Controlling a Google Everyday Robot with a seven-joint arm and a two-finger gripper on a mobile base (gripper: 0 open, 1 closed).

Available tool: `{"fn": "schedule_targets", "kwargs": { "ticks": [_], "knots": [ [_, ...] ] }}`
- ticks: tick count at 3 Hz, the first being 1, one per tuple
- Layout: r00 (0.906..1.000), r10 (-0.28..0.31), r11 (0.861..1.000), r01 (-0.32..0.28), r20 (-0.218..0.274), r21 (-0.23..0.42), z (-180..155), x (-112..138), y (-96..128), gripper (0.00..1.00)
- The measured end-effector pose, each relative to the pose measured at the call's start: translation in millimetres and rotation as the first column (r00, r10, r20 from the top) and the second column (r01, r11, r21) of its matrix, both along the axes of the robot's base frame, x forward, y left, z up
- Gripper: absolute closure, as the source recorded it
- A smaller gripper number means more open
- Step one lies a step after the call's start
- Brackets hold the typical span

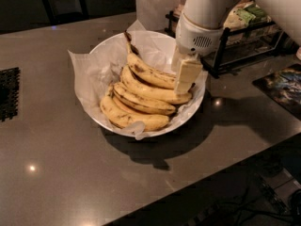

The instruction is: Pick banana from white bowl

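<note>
1. The banana (148,73) lies on top of the heap in the white bowl (194,108). It runs from 11 o'clock, where its long blackened stem points up and away, down towards 3 o'clock.
2. Its skin is ripe yellow with brown speckles, and a large dark brown blotch sits just below the stem.
3. Three or four other bananas (141,103) are stacked beneath it towards 7 o'clock. They are yellow and less marked.
4. The bowl is round, shallow and glossy. Crumpled white paper (87,74) lines it and spills over the rim at 9 o'clock and 6 o'clock.
5. The gripper (186,79) comes down from a white arm at 1 o'clock. It is inside the bowl at its 3 o'clock side, right at the lower end of the top banana. Whether it is spread wide, narrowed or holding the fruit cannot be told.
6. The bowl stands on a smooth grey-brown countertop (70,173) that shows small bright light reflections and the bowl's dark shadow at 5 o'clock.
7. A black wire rack (240,51) with packaged goods stands at 2 o'clock from the bowl.
8. A dark grille (8,93) lies at 9 o'clock by the left edge, and a colourful mat (282,86) lies at 3 o'clock.
9. Beyond the counter's near edge, at 5 o'clock, cables (263,197) lie on a dark floor.
</note>
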State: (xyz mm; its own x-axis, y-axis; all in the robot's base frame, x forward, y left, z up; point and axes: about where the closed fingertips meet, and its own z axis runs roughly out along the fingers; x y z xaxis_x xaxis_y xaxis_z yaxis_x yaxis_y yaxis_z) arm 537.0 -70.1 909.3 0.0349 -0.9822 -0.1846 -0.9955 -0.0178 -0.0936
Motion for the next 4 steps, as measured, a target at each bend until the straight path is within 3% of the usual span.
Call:
{"fn": "schedule_targets", "kwargs": {
  "ticks": [2, 4],
  "knots": [
    [0.9998, -0.021, 0.999, 0.021, -0.003, 0.032, -8.5, 4.2, -5.0, 0.47],
    [0.9997, -0.019, 0.999, 0.018, 0.014, 0.029, -5.7, 1.5, -4.0, 0.89]
  ]
}}
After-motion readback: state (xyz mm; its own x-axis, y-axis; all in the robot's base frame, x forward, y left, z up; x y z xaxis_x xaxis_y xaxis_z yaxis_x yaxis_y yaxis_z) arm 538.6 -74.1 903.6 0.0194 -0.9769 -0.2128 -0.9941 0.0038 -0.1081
